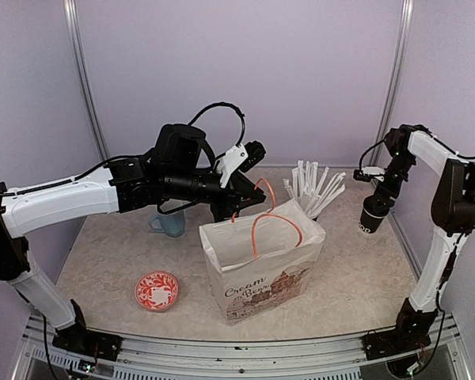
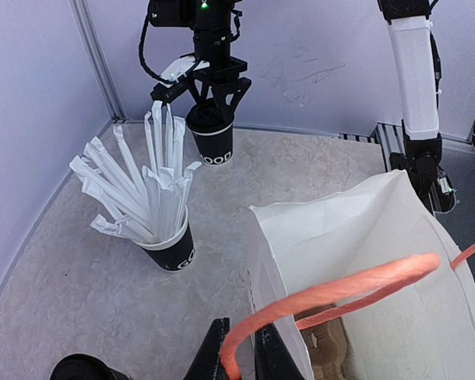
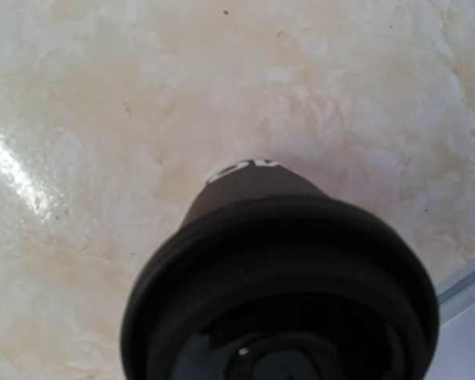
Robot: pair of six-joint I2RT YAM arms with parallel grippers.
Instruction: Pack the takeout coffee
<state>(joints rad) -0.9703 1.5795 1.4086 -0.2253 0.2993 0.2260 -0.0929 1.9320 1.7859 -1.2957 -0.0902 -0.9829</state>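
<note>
Standing under the right gripper (image 1: 378,196), whose 2 fingers are open around its lidded top, the takeout coffee (image 1: 372,218) is on the table (image 1: 356,277), right of the paper bag (image 1: 261,273); the left gripper (image 2: 241,352) pinches the bag's orange handle (image 2: 340,289); the cup of straws (image 2: 162,237) stands between bag and coffee.

Bag (image 1: 261,269) stands centre, toward the near edge of the table (image 1: 356,277). Behind it on the right, the cup of straws (image 1: 311,190); behind on the left, the mug (image 1: 171,224). Plate (image 1: 157,290) sits near left, well apart. Out right, the coffee cup (image 1: 373,215) stands on the table under the right gripper (image 1: 378,199); the left gripper (image 2: 237,348) pinches the handle (image 2: 340,289) above the bag.
</note>
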